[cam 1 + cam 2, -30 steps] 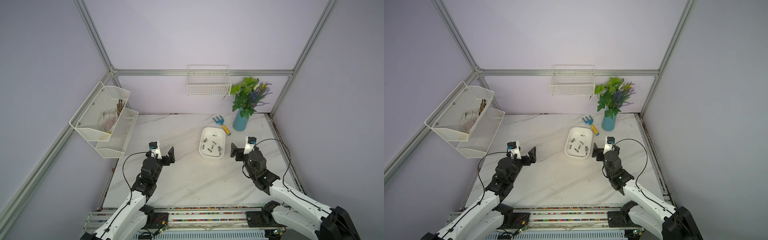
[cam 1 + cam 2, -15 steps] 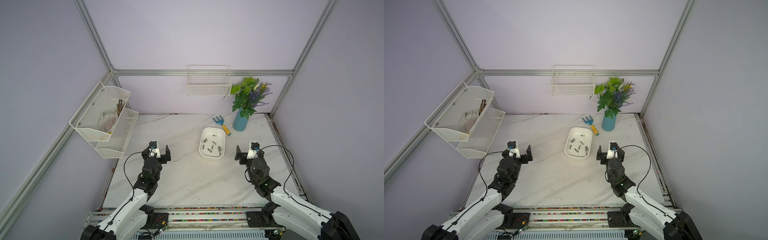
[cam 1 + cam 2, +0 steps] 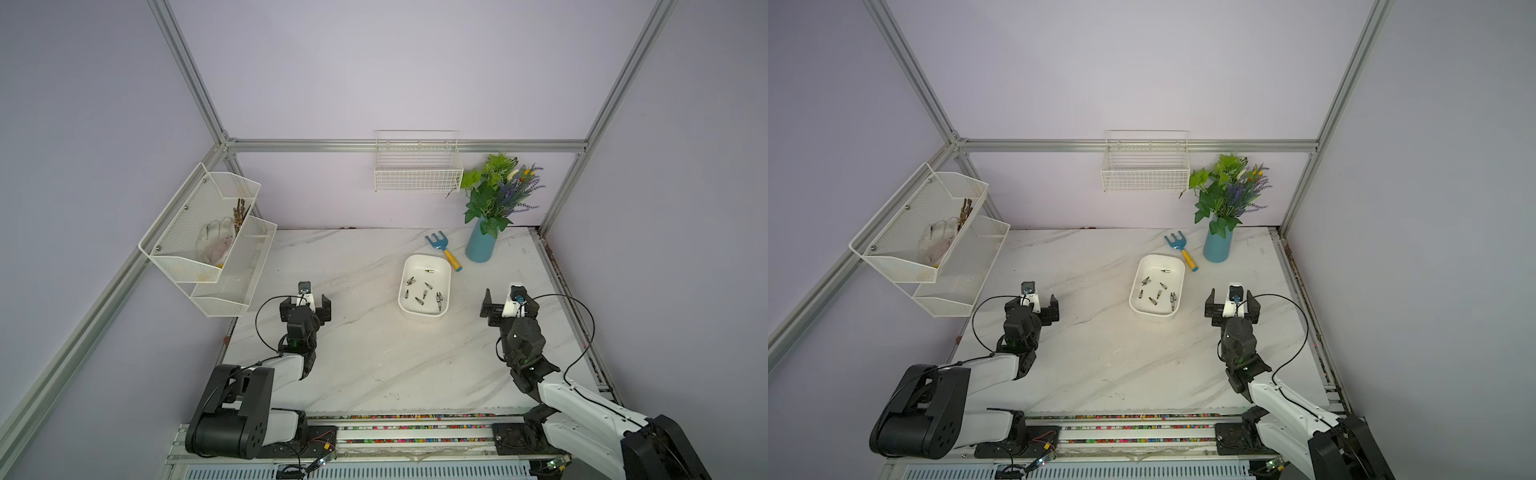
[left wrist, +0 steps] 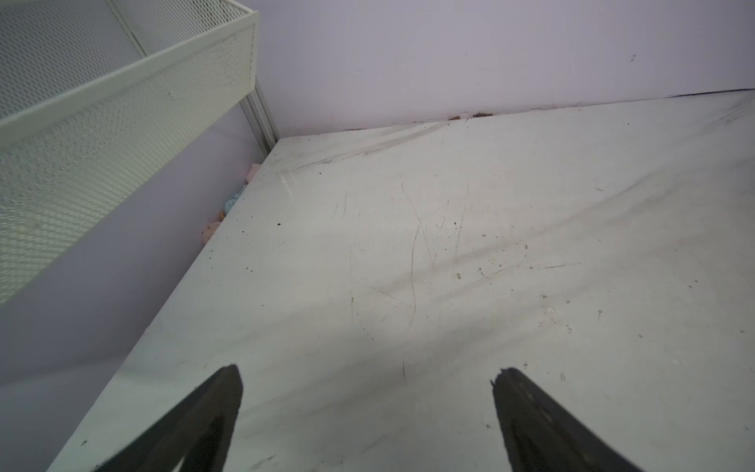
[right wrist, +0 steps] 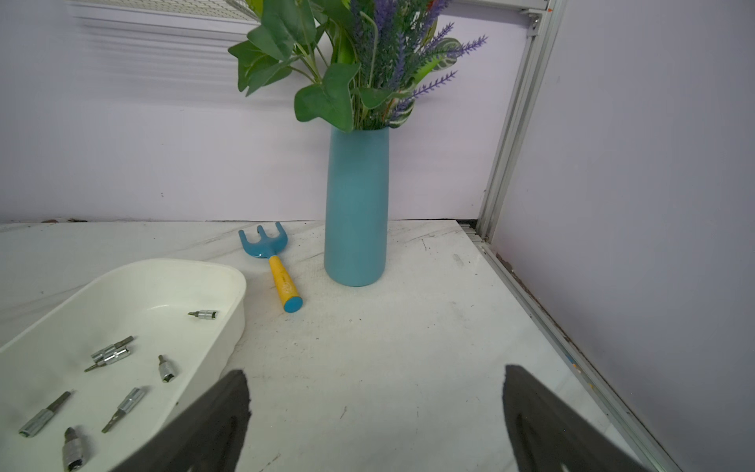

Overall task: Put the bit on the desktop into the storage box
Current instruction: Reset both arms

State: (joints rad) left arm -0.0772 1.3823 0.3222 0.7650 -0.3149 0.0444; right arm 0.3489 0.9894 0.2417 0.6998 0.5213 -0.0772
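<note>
Pretty sure I'm done here: every bit [image 5: 203, 314] I can spot lies in the storage box [image 5: 235, 323], none on the desktop [image 5: 388, 347], my left gripper [image 4: 367, 370] and right gripper [image 5: 374, 370] both gape empty, and the rake [image 5: 282, 282] handle's mark is unreadable.

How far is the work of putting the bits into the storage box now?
Done: several bits lie inside the storage box. In hand: nothing; the left pincer and right pincer are open and empty. Left: no loose bit shows on the desktop, so the job looks finished.
</note>
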